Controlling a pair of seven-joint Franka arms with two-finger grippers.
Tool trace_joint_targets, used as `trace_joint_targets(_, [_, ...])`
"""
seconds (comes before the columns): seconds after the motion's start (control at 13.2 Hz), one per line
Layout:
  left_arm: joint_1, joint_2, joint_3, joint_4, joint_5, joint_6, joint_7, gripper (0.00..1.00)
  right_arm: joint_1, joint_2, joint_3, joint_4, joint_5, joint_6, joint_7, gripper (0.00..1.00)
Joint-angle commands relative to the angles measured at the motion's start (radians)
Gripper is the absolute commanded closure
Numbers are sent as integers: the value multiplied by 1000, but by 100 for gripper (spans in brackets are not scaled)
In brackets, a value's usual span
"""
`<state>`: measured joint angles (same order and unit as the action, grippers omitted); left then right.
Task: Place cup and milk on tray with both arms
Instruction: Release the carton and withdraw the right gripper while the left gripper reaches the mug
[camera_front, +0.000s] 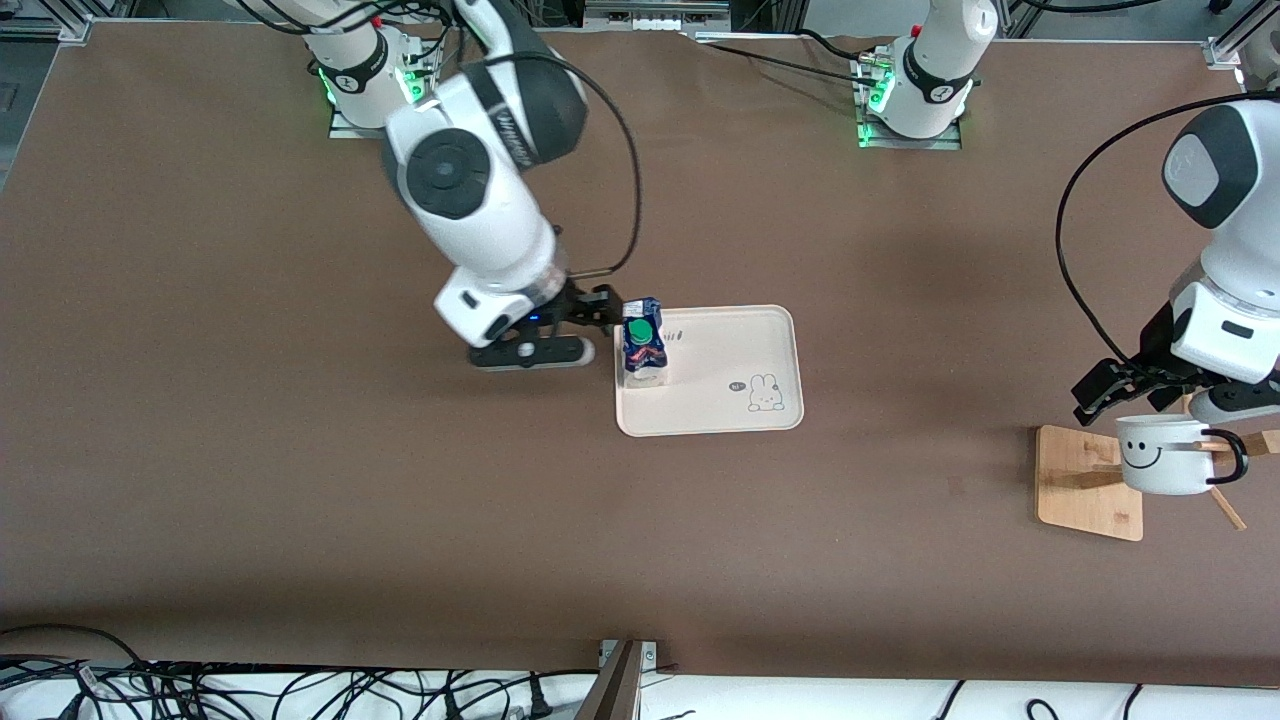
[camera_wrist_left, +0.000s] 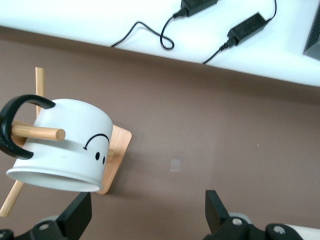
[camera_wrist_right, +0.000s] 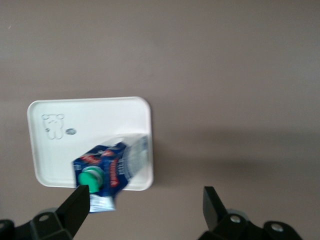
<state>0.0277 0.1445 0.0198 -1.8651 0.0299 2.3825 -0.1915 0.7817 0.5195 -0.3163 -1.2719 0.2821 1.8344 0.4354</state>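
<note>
The white mug with a black smiley face and black loop handle (camera_front: 1165, 456) still hangs by its handle on a wooden peg of the rack with the square wooden base (camera_front: 1085, 482), at the left arm's end of the table, well apart from the tray; its axis lies roughly level, mouth tipped down toward the gripper in the left wrist view (camera_wrist_left: 60, 150). The left gripper (camera_front: 1120, 385) sits just beside the mug and over the rack, fingers spread wide and empty, mug off toward one finger (camera_wrist_left: 77, 212) rather than between the two, so I judge it must shift sideways to straddle the mug wall, then slide the handle along the peg to free it. The small dark blue and white gable-top carton with a round green cap (camera_front: 643, 342) stands upright on the flat cream rounded-rectangle tray with a rabbit drawing (camera_front: 740, 345), at the tray edge toward the right arm's end. The right gripper (camera_front: 600, 310) is well above and to the side of the carton, fingers spread, apparently not pinching it (camera_wrist_right: 107, 172). Milk looks placed; cup not yet.
</note>
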Motion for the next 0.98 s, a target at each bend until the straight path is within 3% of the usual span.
trace_joint_targets(0.0, [33,-71,-8,-147,16,162,-8,0,-90,-67,-58,-18,3,-133,-134,0])
trace_joint_targets(0.23, [73,-69,-12,-241,16,332,-14,0,-116,-191,-176,-116,5,-210,-294,0])
trace_joint_targets(0.38, [84,-63,-14,-293,1,456,-17,0,-114,-304,-216,-228,-14,-210,-310,0])
trace_joint_targets(0.61, [92,-7,-14,-290,-10,586,-34,0,-114,-439,-228,-323,-134,-225,-322,0])
trace_joint_targets(0.91, [90,29,-14,-289,-194,586,-43,0,-116,-481,-227,-331,-211,-261,-339,0])
